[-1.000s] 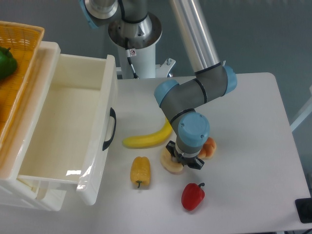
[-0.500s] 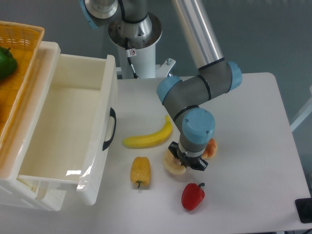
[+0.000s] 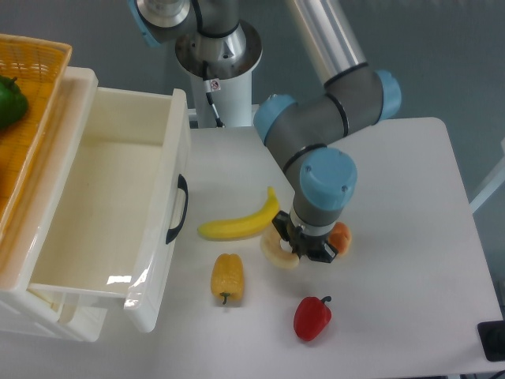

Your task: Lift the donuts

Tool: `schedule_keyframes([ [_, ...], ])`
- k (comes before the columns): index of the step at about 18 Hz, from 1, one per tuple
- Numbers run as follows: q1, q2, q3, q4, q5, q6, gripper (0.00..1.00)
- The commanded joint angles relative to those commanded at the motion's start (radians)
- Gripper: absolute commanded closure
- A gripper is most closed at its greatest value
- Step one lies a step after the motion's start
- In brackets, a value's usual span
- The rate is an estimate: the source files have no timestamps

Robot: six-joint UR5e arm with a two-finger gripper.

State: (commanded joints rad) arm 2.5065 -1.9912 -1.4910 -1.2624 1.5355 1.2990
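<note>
Fingers of our black two-finger gripper [image 3: 302, 249] are mostly hidden under the blue-capped wrist, so we cannot tell how far apart they stand. They sit right at the pale cream ring donut [image 3: 278, 251], whose right part is covered by the gripper. The fingers have hold of the donut.

We see the donut in the air above the white table [image 3: 394, 197], in our view just below the right tip of the curved yellow banana [image 3: 241, 223]. On the far side of the gripper, an orange-brown lumpy bun [image 3: 340, 237] peeks out at the wrist's right edge.

Lower on the table, a yellow bell pepper [image 3: 227, 277] lies left of the donut and below the banana, apart from both. A red bell pepper [image 3: 312, 317] lies nearer the front edge, below the gripper and well clear of it.

At the left we have a white plastic drawer [image 3: 110, 221] pulled open, with a black handle [image 3: 179, 208] on its front. Above it sits an orange woven basket [image 3: 31, 118] holding something green [image 3: 9, 101].
</note>
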Motion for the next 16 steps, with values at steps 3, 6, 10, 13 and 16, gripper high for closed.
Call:
schedule_keyframes([
  [3,-0.003,0.035,0.000,-0.025,0.000,0.034,1.00],
  [6,-0.017,0.064,-0.003,-0.040,0.002,0.052,1.00],
  [10,-0.034,0.077,-0.006,-0.054,0.002,0.052,1.00],
  [13,-0.038,0.080,-0.014,-0.054,0.002,0.051,1.00],
  [16,-0.038,0.088,-0.018,-0.052,0.000,0.049,1.00],
])
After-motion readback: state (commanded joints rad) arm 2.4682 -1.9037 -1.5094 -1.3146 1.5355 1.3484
